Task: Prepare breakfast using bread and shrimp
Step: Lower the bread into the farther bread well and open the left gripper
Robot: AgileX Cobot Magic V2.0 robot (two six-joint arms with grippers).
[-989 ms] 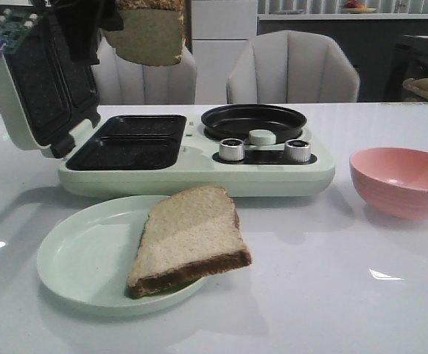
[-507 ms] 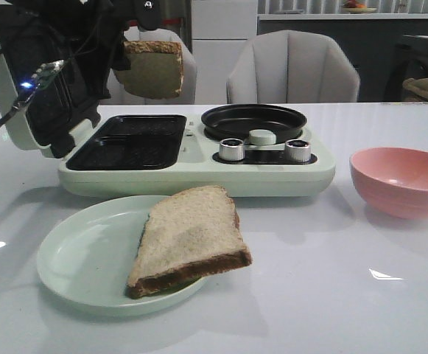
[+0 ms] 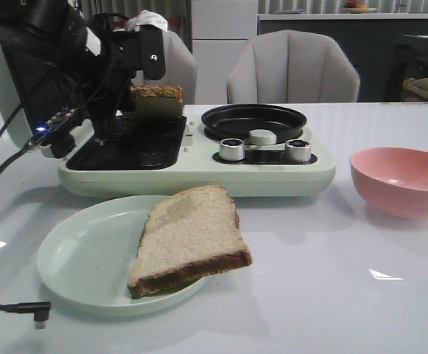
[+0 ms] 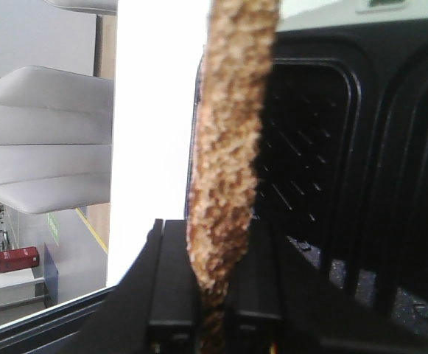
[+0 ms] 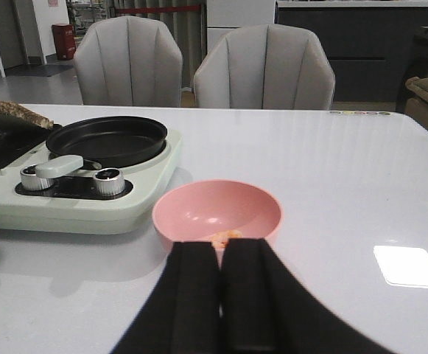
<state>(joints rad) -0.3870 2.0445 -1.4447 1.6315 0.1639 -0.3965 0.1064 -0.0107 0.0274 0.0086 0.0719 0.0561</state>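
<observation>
Two bread slices are counted: one bread slice (image 3: 157, 102) is clamped on edge by the left gripper (image 4: 214, 310) over the black grill tray (image 3: 129, 144), the other slice (image 3: 190, 240) lies on the green plate (image 3: 81, 258). One shrimp (image 5: 227, 236) is seen in the pink bowl (image 3: 401, 181), at three o'clock from the plate. The right gripper (image 5: 221, 295) is held near the bowl with fingers slightly apart.

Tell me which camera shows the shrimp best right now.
The right wrist view: the shrimp shows as a small orange piece inside the pink bowl, just past the right gripper. In the front view the bowl's near wall hides it. The left wrist view shows held bread, not the shrimp.
</observation>
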